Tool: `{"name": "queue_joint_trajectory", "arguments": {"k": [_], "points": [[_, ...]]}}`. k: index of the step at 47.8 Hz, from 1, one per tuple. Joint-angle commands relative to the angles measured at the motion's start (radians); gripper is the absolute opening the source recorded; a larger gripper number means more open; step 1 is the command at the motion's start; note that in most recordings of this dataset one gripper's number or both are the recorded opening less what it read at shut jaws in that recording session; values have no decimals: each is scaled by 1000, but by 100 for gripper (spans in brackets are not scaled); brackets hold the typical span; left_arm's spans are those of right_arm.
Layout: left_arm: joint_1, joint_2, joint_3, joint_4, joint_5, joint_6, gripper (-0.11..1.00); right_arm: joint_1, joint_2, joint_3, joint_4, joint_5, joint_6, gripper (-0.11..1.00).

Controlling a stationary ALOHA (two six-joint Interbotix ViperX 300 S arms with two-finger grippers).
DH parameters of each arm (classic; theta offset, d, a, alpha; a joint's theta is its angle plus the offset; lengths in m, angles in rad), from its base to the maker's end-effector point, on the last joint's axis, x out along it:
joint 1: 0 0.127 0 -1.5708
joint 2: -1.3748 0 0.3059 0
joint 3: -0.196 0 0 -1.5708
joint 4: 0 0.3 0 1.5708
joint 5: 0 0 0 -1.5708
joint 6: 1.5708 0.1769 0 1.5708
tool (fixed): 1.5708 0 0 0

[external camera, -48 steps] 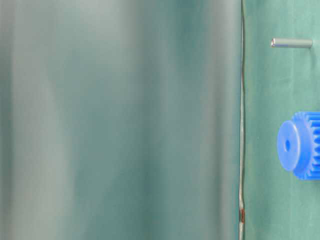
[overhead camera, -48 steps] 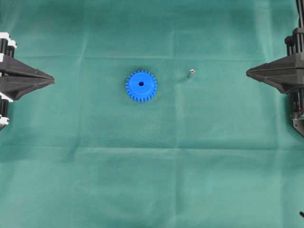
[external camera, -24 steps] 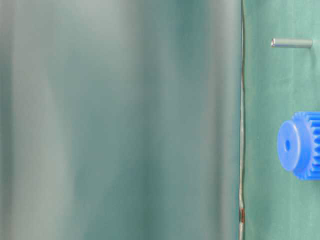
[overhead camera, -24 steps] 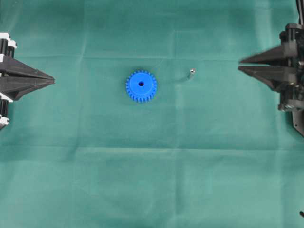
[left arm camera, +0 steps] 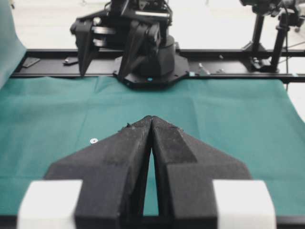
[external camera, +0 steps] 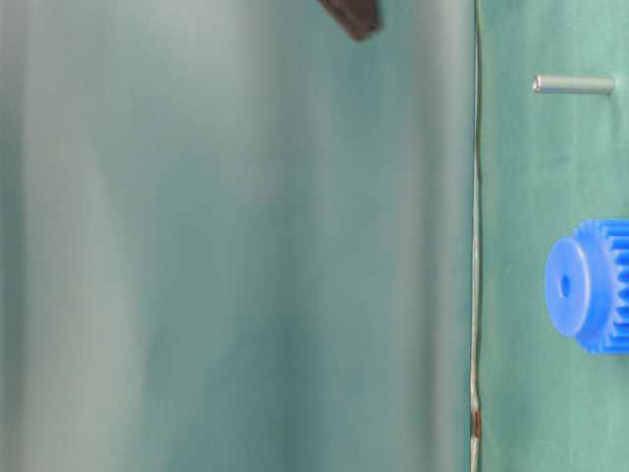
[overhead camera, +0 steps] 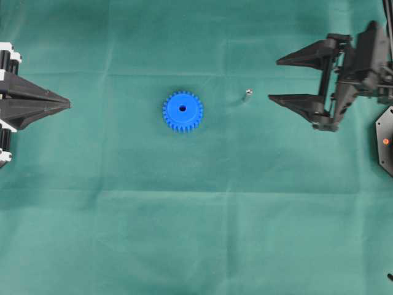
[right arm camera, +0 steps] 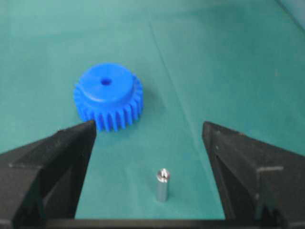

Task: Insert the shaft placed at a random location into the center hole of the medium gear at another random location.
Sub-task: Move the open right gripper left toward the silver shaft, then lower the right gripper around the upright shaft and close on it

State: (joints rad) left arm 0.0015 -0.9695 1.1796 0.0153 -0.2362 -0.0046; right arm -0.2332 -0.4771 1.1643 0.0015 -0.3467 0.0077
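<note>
Jaws of the right gripper [overhead camera: 274,80], pressed together a second ago, are now spread wide and brought nearer the upright shaft [overhead camera: 247,94], which is stood on the green cloth [overhead camera: 196,233] right of the medium gear [overhead camera: 182,111]. The left gripper [overhead camera: 69,105] is kept clenched at the cloth's left edge. In the table-level view only a dark fingertip [external camera: 351,15] is seen, cut off at the top.

No text, label, brand, number or sign can be read on anything in any of these views.

Both grippers are matte black with tapered wedge fingers [overhead camera: 298,102] (the left gripper's [overhead camera: 66,104] base carries white blocks).
</note>
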Motion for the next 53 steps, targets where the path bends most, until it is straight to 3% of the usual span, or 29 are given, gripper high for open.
{"name": "queue_joint_trajectory", "arguments": {"k": [1, 28, 53], "points": [[-2, 9, -26, 3, -3, -3, 0, -18, 60, -37, 2, -29, -15, 91], [-2, 12, -26, 3, 12, -3, 0, -43, 396, -77, 38, -176, -14, 91], [-2, 12, -26, 3, 28, -3, 0, -43, 463, -103, 38, -178, -12, 87]]}}
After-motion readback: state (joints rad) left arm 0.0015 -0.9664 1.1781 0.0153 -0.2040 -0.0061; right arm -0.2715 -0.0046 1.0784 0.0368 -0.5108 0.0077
